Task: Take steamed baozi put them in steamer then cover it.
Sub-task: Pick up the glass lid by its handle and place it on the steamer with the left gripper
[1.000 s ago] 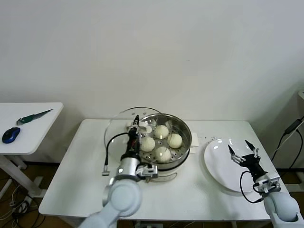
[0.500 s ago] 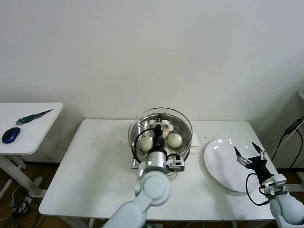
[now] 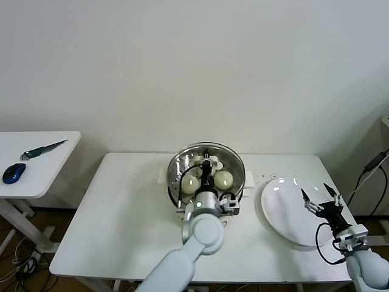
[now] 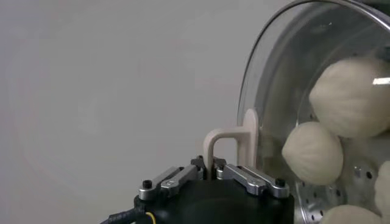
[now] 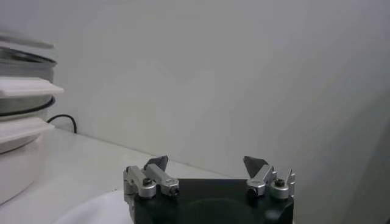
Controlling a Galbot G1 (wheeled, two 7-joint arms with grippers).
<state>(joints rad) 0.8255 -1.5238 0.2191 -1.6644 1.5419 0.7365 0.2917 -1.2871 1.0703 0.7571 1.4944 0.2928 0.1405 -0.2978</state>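
Over the steamer (image 3: 176,182) at table centre, left gripper (image 3: 207,163) pinching the lid (image 3: 234,159) handle (image 4: 228,141), buns (image 3: 223,179) beneath, right gripper (image 3: 320,198) spread wide above the plate (image 3: 281,210) at three o'clock

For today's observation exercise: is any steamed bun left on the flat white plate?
No: in the head view the plate is bare, and the baozi sit in the steamer.

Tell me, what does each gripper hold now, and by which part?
The left gripper holds the cover by its white bar handle, over the steamer. The right gripper holds nothing.
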